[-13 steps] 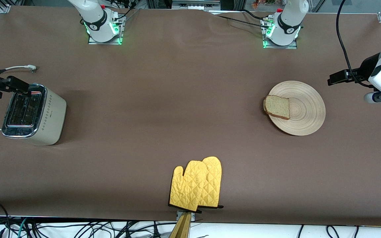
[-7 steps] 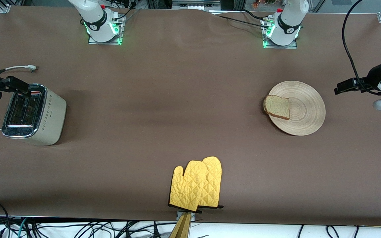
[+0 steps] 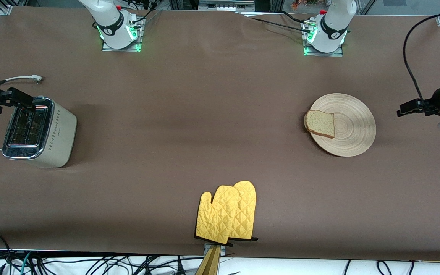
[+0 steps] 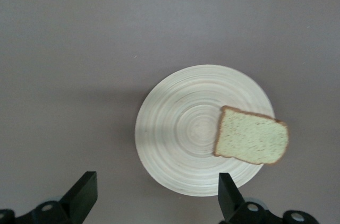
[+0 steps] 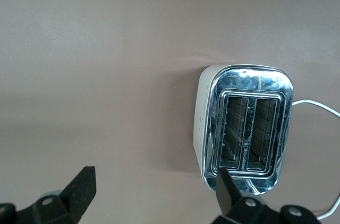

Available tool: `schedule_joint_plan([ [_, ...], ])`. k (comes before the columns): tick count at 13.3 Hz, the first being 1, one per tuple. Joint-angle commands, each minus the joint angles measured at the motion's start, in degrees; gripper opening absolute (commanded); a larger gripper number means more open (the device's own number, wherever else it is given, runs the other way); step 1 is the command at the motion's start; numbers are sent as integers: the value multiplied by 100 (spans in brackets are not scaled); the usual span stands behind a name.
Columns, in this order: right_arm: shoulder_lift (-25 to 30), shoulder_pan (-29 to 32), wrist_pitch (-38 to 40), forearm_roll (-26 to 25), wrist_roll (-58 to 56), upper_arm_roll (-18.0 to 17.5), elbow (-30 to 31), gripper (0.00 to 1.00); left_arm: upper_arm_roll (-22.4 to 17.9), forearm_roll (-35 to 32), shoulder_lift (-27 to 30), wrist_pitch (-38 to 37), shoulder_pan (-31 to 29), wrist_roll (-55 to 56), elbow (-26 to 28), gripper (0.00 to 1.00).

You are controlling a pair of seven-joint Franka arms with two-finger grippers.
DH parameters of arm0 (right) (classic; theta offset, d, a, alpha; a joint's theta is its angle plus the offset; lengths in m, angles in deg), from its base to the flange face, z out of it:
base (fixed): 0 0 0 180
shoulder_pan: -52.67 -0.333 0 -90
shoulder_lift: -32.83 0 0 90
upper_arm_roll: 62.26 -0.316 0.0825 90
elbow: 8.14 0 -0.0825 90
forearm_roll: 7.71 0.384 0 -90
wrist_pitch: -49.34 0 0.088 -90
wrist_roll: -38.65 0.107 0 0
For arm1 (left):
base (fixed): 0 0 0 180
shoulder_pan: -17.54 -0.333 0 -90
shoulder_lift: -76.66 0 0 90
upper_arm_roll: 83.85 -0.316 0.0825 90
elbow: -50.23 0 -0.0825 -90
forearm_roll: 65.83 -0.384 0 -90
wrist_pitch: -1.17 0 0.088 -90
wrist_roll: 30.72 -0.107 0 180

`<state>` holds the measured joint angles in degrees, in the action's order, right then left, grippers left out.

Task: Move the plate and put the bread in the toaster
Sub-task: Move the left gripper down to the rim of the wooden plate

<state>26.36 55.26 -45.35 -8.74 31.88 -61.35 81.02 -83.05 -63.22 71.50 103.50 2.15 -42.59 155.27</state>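
Brown tabletop (image 3: 220, 126), plate at one end and toaster at the other.
The left gripper (image 4: 154, 203) hangs with its jaws wide and empty, over bare tabletop beside the wooden plate (image 3: 351, 126) at the left arm's end. The right gripper (image 5: 151, 200) also stands wide and empty, up beside the cream two-slot toaster (image 3: 38, 131) at the right arm's end. The bread slice (image 3: 320, 123) lies flat on the plate's rim, on the edge toward the toaster. Both toaster slots look empty. A pair of yellow quilted oven mitts (image 3: 227, 212) lies mid-table, nearest the front camera.
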Motion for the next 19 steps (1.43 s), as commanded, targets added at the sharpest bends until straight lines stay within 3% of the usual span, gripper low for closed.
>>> schedule_joint_plan([
  [1, -39, 40, 73, 77, 26, -20, -110, 100, -447, 336, -247, 216, -87, -1016, 52, 100],
  [6, -39, 31, 73, 77, 26, -20, -110, 100, -467, 1258, -1275, 445, -1088, -2679, -1, 100],
  [11, -39, 31, 73, 77, 26, -29, -110, 100, -467, 2321, -2355, 402, -1607, -3953, 8, 100],
  [19, -39, 48, 73, 77, 9, -20, -110, 100, -405, 3385, -3113, 111, -1582, -4105, 367, 100],
])
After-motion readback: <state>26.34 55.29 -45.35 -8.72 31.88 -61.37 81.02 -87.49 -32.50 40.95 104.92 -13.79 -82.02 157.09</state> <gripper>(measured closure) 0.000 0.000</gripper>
